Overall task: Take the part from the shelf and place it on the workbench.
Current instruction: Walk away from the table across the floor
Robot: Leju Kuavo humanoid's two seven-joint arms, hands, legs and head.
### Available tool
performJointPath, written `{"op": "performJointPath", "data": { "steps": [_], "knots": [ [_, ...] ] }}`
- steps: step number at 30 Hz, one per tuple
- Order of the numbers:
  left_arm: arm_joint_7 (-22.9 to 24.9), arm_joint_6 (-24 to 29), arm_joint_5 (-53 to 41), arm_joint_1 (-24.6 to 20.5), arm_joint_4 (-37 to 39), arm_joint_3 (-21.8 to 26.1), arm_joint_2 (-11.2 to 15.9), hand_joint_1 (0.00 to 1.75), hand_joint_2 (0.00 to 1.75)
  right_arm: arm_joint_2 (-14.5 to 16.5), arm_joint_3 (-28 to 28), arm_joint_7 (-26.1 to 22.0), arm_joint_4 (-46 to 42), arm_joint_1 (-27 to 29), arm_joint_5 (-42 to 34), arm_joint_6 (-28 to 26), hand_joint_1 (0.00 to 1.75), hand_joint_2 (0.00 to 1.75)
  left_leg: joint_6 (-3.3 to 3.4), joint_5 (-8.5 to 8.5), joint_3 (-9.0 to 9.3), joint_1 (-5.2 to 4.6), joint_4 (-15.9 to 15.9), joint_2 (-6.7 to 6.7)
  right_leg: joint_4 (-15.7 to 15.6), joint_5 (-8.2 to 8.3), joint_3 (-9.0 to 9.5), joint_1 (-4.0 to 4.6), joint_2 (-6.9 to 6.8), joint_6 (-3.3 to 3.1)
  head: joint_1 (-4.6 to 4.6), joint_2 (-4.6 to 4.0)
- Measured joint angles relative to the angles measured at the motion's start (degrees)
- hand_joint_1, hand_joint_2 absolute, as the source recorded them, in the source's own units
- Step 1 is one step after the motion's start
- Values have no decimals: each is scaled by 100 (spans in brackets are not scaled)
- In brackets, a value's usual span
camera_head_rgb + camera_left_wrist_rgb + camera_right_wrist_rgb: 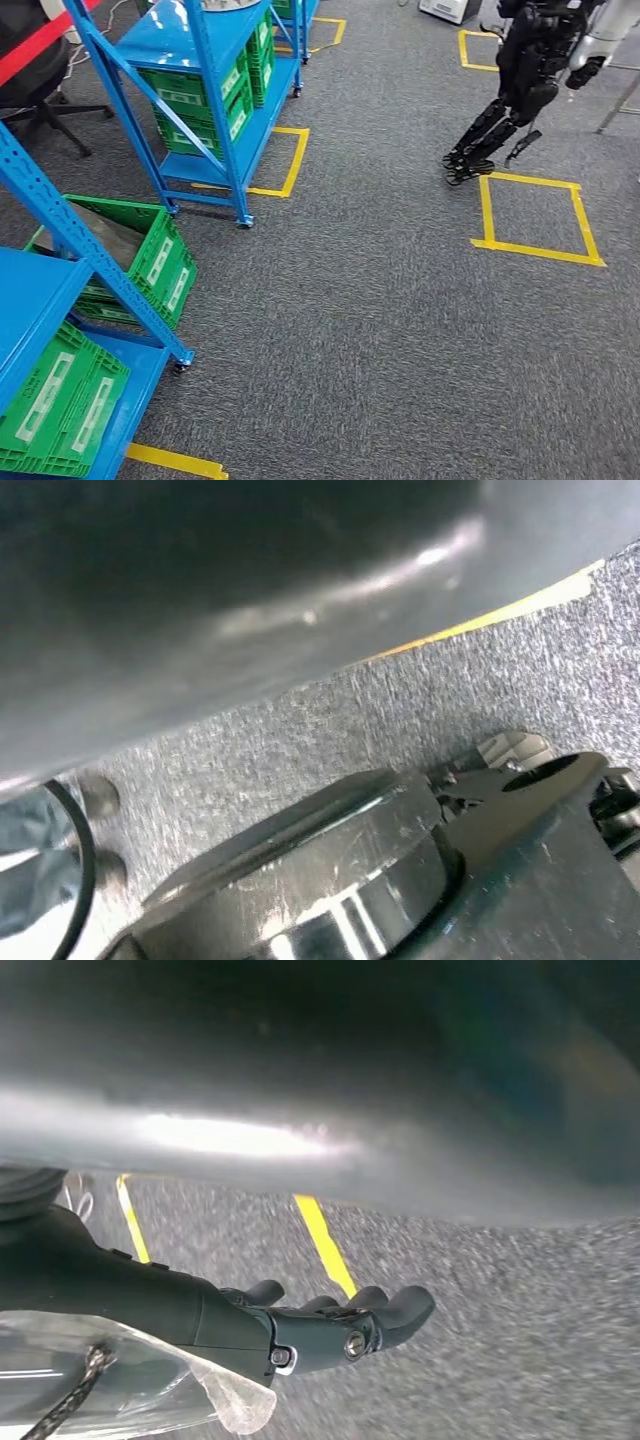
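Two blue shelf racks stand on the grey carpet in the head view: a near one (45,300) at the left edge and a farther one (204,90) behind it. Green crates (162,260) sit on their lower levels; the tilted crate between the two racks holds something flat and grey-brown (98,235) that I cannot identify. My right hand (332,1325) hangs over the carpet with its dark fingers stretched out and nothing in them. Of my left hand (34,865), large dark, shiny parts show, and its fingers are hidden.
Another dark-legged robot (521,90) stands at the far right beside a yellow taped square (536,215). More yellow tape squares (290,160) mark the carpet by the far rack. A black office chair base (53,115) stands at the far left. Open carpet lies between.
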Motion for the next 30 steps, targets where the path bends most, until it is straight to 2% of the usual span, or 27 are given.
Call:
{"op": "performJointPath", "data": {
  "steps": [1,2,3,4,5,6,7,8,9,11,12,13,15,16,17,18,19,20,21,22,23,24,26,27,28,30],
  "knots": [
    [-1,0,0,-7,0,0,-3,0,0,0,0,-1,1,11,-1,-2,0,0,9,2,-3,-1,1,-84,406,-148,-211,-2,71,6,5,0],
    [-1,0,0,-8,0,0,-4,0,0,0,1,-1,1,22,-1,-3,0,0,12,2,0,-2,2,-170,683,-201,-375,-1,98,9,4,0],
    [-1,0,0,-5,0,0,-5,0,0,0,1,-3,1,29,-1,-5,0,0,12,-1,6,-2,3,-258,757,-138,-452,-1,108,7,5,0],
    [-1,0,1,-2,0,1,-6,0,0,0,2,-8,1,36,-1,-10,0,0,8,-4,18,-1,5,-349,593,42,-418,-3,124,1,5,0],
    [-1,0,1,-1,0,1,-8,0,0,0,2,-16,1,37,-1,-19,0,0,-1,-9,29,2,7,-437,228,294,-288,-9,183,-10,6,0],
    [-1,1,1,-3,0,2,-11,0,0,0,2,-28,1,38,-1,-28,0,0,-17,-17,36,4,12,-517,-177,500,-125,-20,324,-22,6,0],
    [-1,2,1,-10,0,3,-14,0,0,0,3,-44,2,39,-1,-41,0,0,-40,-26,31,3,27,-594,-545,640,23,-35,465,-36,3,0],
    [-2,3,-1,-15,0,4,-16,0,0,-1,3,-56,3,36,-2,-53,0,0,-72,-28,16,7,35,-659,-769,695,128,-42,582,-48,2,0],
    [-3,5,-3,-14,0,6,-18,0,0,-2,4,-67,4,35,-3,-63,0,0,-112,-22,-6,16,37,-722,-853,680,178,-39,642,-68,0,0],
    [-5,18,-11,1,0,10,-16,0,0,-2,7,-77,5,26,-3,-74,0,0,-191,-9,-45,41,33,-808,-891,689,220,-30,538,-127,-1,0],
    [-5,30,-15,9,0,13,-16,0,0,-1,11,-81,5,26,-3,-77,0,0,-223,-47,-72,38,82,-725,-910,700,234,-34,465,-164,-10,0],
    [-5,42,-19,7,0,14,-16,0,0,2,15,-84,5,28,-2,-77,0,0,-248,-141,-137,29,224,-580,-933,707,248,-40,380,-196,-25,0],
    [-7,60,-24,-9,0,15,-18,0,0,4,21,-87,6,50,-1,-75,0,0,-290,-484,-426,16,848,-222,-953,694,275,-35,184,-243,-55,0],
    [-7,62,-26,-18,0,15,-18,0,0,4,22,-86,7,62,-2,-74,0,0,-309,-655,-616,23,1242,-138,-952,680,283,-27,80,-258,-62,0],
    [-7,61,-29,-16,0,15,-18,0,0,3,22,-81,7,71,-2,-74,0,0,-325,-751,-761,32,1547,-95,-951,666,292,-19,-20,-267,-61,0],
    [-7,57,-34,-7,0,15,-18,0,0,3,24,-76,7,72,-2,-74,0,0,-334,-736,-817,39,1665,-73,-951,651,304,-14,-108,-271,-62,0],
    [-7,54,-43,5,0,15,-16,0,0,2,26,-72,7,68,-2,-74,0,0,-334,-612,-761,44,1560,-53,-950,636,323,-10,-186,-269,-63,0],
    [-5,51,-54,15,0,15,-15,0,0,3,29,-69,7,62,-1,-74,0,0,-321,-408,-600,42,1246,-9,-950,617,351,-7,-257,-263,-63,0],
    [-4,50,-63,18,0,15,-13,0,0,4,31,-68,7,58,-1,-75,0,0,-293,-206,-392,29,830,102,-950,596,381,-4,-325,-253,-64,0],
    [-3,50,-70,10,0,15,-11,0,0,5,32,-68,7,55,-2,-76,0,0,-259,-74,-202,1,454,234,-944,566,395,12,-389,-230,-64,0],
    [-3,50,-75,-2,0,15,-10,0,0,7,33,-66,7,52,-2,-77,0,0,-224,-7,-76,-25,198,338,-942,538,404,27,-453,-201,-59,0],
    [-2,50,-77,-10,0,15,-9,0,0,8,33,-63,7,47,-3,-78,0,0,-193,-6,-20,-49,75,399,-943,513,411,40,-516,-170,-57,0],
    [0,49,-81,-4,0,15,-5,0,0,11,33,-50,7,19,-3,-79,0,0,-140,-18,-22,-59,49,305,-959,481,471,48,-633,-111,-53,0],
    [2,48,-83,7,0,15,-2,0,0,14,34,-37,7,3,-3,-80,0,0,-110,-4,-17,-48,29,241,-938,446,486,40,-578,-82,-45,0],
    [4,48,-87,12,0,15,1,0,0,17,36,-21,7,-5,-4,-83,0,0,-79,15,-13,-33,6,175,-832,367,457,27,-440,-54,-29,0],
    [9,45,-92,-1,0,15,2,0,0,22,37,10,7,-3,-5,-87,0,0,-31,43,-9,-3,-21,41,-255,63,173,-1,-61,-9,5,0]
  ]
}}
